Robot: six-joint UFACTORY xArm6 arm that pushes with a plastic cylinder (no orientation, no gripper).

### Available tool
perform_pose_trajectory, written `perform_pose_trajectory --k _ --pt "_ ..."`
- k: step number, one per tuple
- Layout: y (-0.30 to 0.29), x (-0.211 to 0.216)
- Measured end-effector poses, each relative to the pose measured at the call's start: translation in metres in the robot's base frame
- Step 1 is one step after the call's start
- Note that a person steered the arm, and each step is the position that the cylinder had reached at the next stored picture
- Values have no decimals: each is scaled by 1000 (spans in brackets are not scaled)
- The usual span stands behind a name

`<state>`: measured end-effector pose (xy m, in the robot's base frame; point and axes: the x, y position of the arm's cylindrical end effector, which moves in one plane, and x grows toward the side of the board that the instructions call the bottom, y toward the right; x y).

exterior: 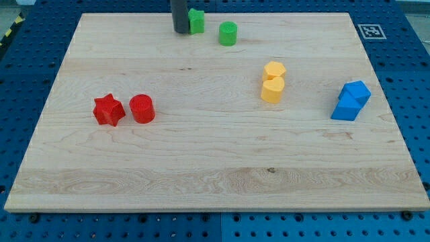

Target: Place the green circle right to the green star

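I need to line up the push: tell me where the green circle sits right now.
The green circle block sits near the view's top edge of the wooden board, just right of the green star block, apart from it; my tip is against the star's left side.

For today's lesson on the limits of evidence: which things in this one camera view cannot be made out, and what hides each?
- Green star, camera view: its left part is hidden behind the rod, so its shape is unclear.
- My tip: whether it touches that block cannot be told.
- The rod's upper part: cut off by the view's top edge.
- Two blue blocks: touching, exact shapes unclear.

Rod (pixel 180 13) cut off at top; it partly hides green star (pixel 197 21)
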<state>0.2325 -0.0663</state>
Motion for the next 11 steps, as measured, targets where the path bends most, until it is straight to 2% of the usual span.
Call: perform_pose_trajectory --k 2,3,4,6,7,8,9,10,11 --pt "13 66" --pt "52 60" --pt "73 31" --pt "91 82" --pt "123 58" --pt "119 31" --pt "93 29" --pt "99 44" --pt "122 111"
